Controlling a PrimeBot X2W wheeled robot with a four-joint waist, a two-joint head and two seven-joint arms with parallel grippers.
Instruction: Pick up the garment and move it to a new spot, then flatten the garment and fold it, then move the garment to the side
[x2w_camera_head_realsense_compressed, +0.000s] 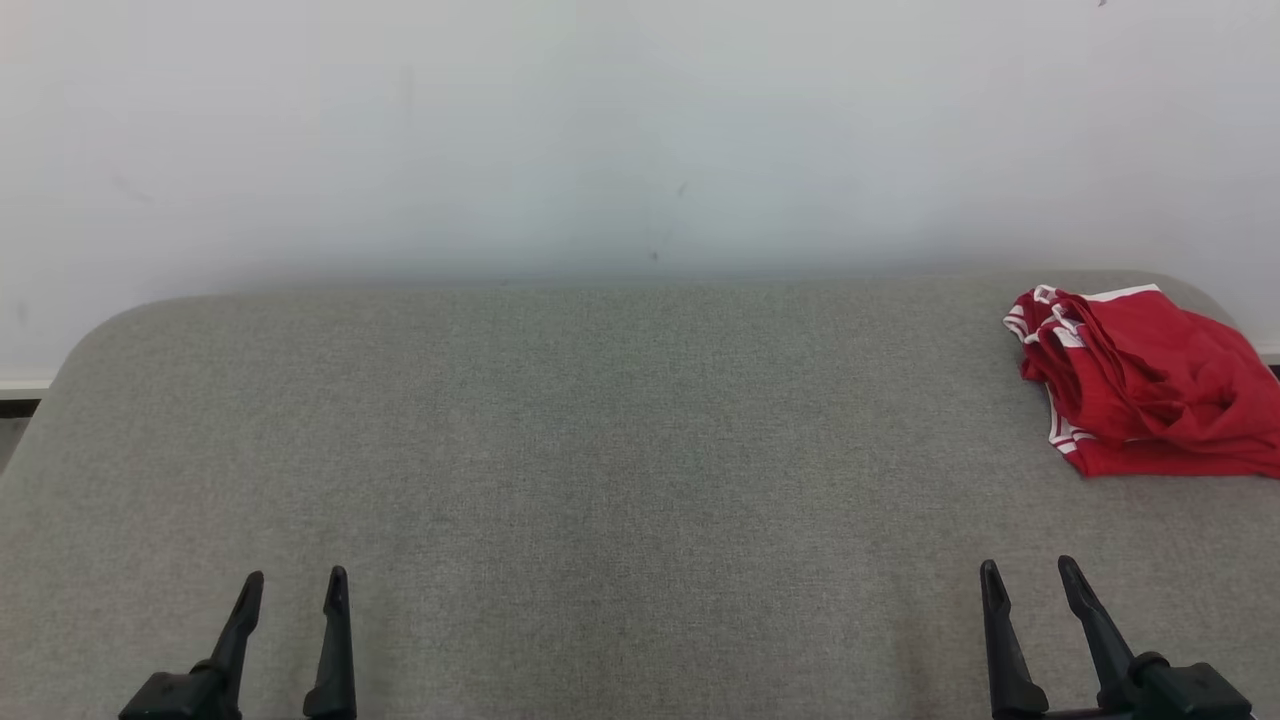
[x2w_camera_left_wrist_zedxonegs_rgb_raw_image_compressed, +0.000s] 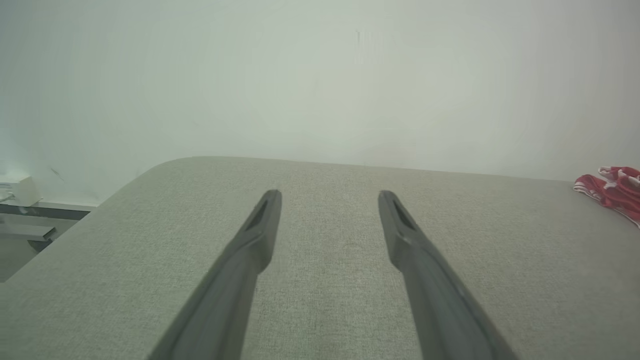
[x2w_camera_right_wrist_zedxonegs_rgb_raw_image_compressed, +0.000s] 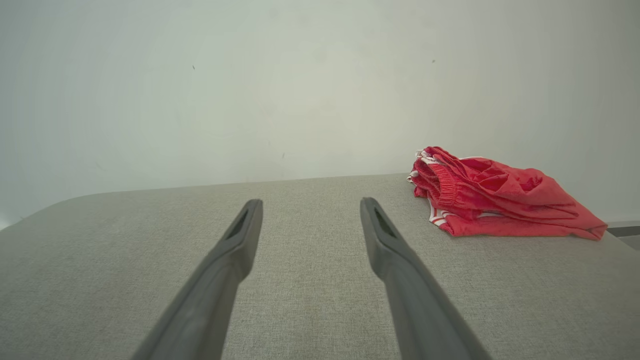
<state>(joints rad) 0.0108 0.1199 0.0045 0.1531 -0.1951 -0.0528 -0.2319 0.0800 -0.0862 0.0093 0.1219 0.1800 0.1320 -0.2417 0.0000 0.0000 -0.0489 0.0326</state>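
Observation:
A red garment (x2w_camera_head_realsense_compressed: 1150, 385) with white stripes lies crumpled at the far right corner of the grey fabric-covered table (x2w_camera_head_realsense_compressed: 620, 430). The right wrist view has the garment (x2w_camera_right_wrist_zedxonegs_rgb_raw_image_compressed: 495, 200) ahead and to the right of my fingers, and its edge (x2w_camera_left_wrist_zedxonegs_rgb_raw_image_compressed: 612, 192) peeks in at the right border of the left wrist view. My left gripper (x2w_camera_head_realsense_compressed: 295, 578) hovers open at the near left, empty. My right gripper (x2w_camera_head_realsense_compressed: 1028, 566) is open and empty at the near right, well short of the garment. The same open fingers frame bare cloth in both wrist views, left gripper (x2w_camera_left_wrist_zedxonegs_rgb_raw_image_compressed: 330, 195) and right gripper (x2w_camera_right_wrist_zedxonegs_rgb_raw_image_compressed: 311, 202).
A pale wall (x2w_camera_head_realsense_compressed: 640, 130) rises directly behind the table's rounded back edge. Off the table's left end, a white box (x2w_camera_left_wrist_zedxonegs_rgb_raw_image_compressed: 20, 190) sits on a low shelf.

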